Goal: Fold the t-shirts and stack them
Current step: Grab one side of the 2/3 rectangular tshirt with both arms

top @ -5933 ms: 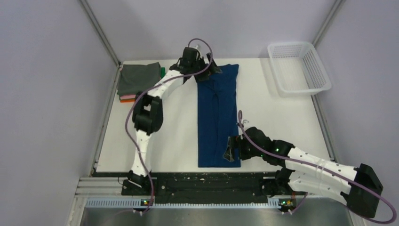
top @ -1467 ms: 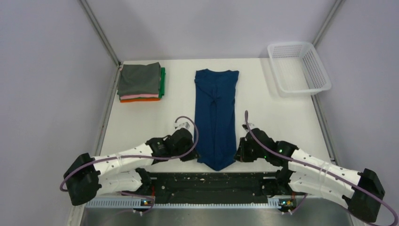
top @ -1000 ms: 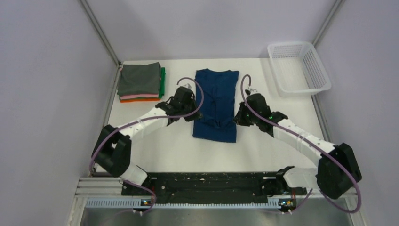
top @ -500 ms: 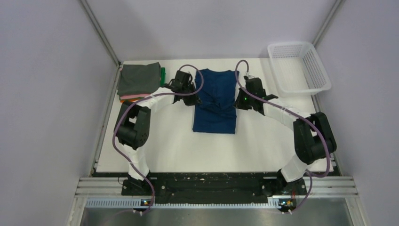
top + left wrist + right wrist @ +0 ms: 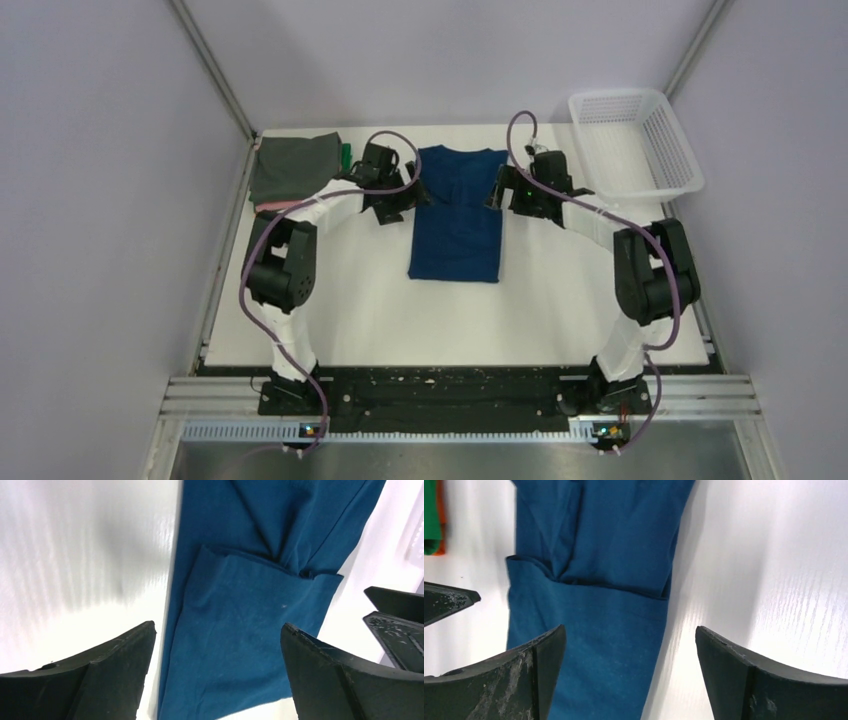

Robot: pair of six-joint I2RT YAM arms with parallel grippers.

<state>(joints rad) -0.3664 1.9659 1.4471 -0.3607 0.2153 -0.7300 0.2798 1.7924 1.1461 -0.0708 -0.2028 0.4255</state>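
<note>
A white surface [image 5: 560, 300] is seen from above, enclosed by pale walls, with two arms bolted at its near edge. The left arm [image 5: 285, 265] and the right arm [image 5: 650, 265] are both stretched toward the far half of the surface, and their wrists are turned inward toward each other. Between them, a navy blue t-shirt [image 5: 458, 215] is laid flat near the middle of the surface, toward the far edge. It is folded into a narrow strip and doubled over on itself, so that the edge of an upper layer is seen running across the cloth in both wrist views. A white mesh basket [image 5: 635, 145] is placed at the far right corner, well apart from the shirt. A stack of folded shirts [image 5: 293, 175] is set at the far left corner, with a grey shirt on top; a green edge [image 5: 346, 152] and pink and orange edges are shown beneath it. The left pincer [image 5: 216, 630] is held above the left edge of the navy shirt with its jaws spread wide, and nothing is gripped. The right pincer [image 5: 630, 630] is held above the right edge of the same shirt, likewise spread wide and holding nothing. Neither set of fingertips is touching the cloth. One dark finger of each pincer is caught at the side of the other's wrist view.
</note>
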